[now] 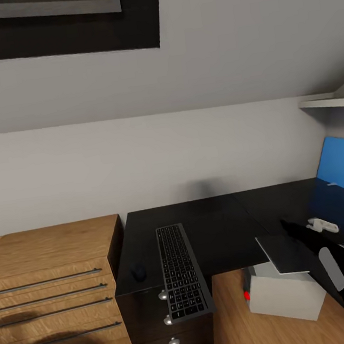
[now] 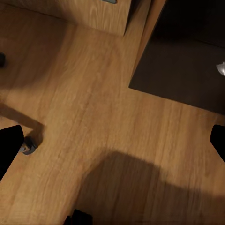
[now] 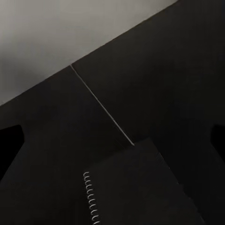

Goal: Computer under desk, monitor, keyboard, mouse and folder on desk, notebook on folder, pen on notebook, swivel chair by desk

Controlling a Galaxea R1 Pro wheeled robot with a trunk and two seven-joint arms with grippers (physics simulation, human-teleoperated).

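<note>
Head view: black worktop (image 1: 221,225) sits against the pale grey wall, wood chest of drawers (image 1: 51,283) touching its left side. Keyboard (image 1: 180,270) lies lengthwise on the worktop's left wing above the knobbed drawer unit (image 1: 169,323), near end at the front edge. Mouse (image 1: 139,273) just left of the keyboard, apart from it. Computer (image 1: 283,290) stands on the wood floor in the worktop's inner corner, red light facing left. Notebook (image 1: 285,253) lies on the worktop, jutting over its edge above the computer. Right arm comes in from lower right; right tool (image 1: 300,231) is open over the notebook. Blue panel (image 1: 343,183) on the right wall with a white shelf (image 1: 328,103) above. Right wrist view: notebook (image 3: 140,187) with wire spiral binding in front of the tool, dark worktop (image 3: 154,79) seam behind it. Left wrist view: left tool fingers (image 2: 9,147) spread wide, nothing between them, over floor (image 2: 93,131) near a castor (image 2: 28,147).
</note>
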